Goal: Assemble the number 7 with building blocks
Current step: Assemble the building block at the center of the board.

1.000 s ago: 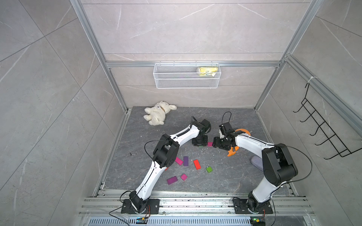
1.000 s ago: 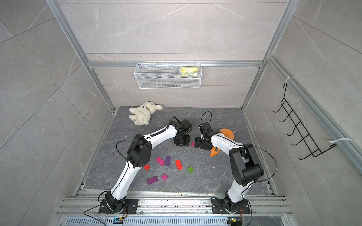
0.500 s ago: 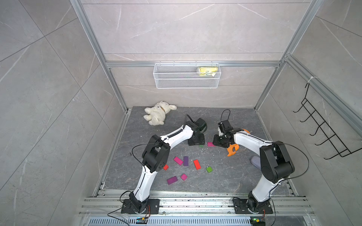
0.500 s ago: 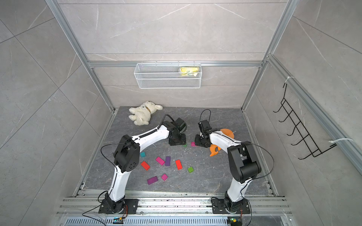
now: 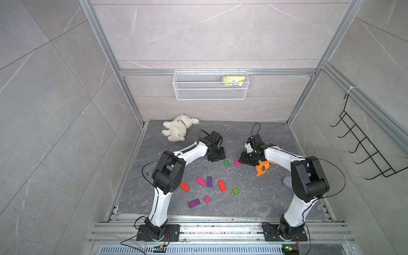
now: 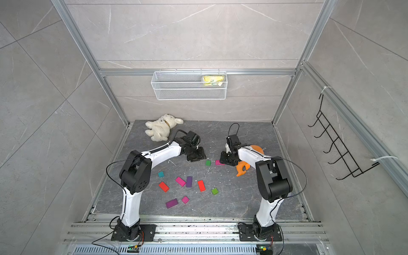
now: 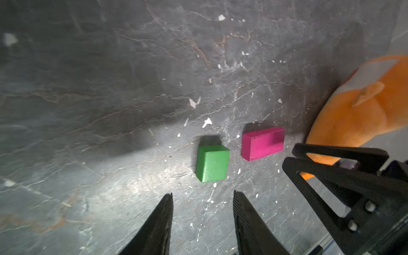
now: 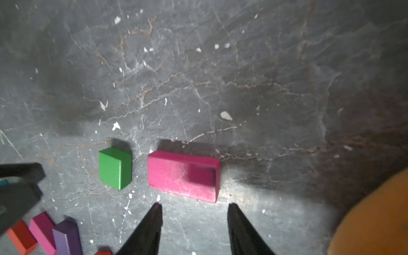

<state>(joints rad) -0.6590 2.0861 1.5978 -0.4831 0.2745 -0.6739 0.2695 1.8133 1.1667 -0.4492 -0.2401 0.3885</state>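
- Work on the number 7 is only at its start. No 7 shape lies on the grey floor (image 5: 254,198) yet.
- Two blocks sit in a short row. A magenta long block (image 7: 262,143) lies just beside the orange plush toy (image 7: 353,123). A green square block (image 7: 212,163) lies on the far side of it from the toy. There is a small gap between them, so they do not touch.
- I think this row may be the top bar of the 7, but it is too early to be sure.
- The left gripper (image 7: 203,194) is near the green square block. Its jaws are spread apart and nothing is between them.
- The right gripper (image 8: 194,205) is low and close to the magenta long block, right by the toy. Its jaws are spread too and they hold nothing.
- The other blocks lie loose, well apart from the toy. There is a red block (image 5: 221,185), a second red block (image 5: 184,186), a purple block (image 5: 209,181), a pink block (image 5: 207,199), a small green block (image 5: 235,191) and a teal block (image 6: 161,174), plus two more.
- Most of the job is left, I would say. The gap needs closing, and the loose blocks must be brought over. The long leg of the 7 must then be built from the end of the row nearest the toy.
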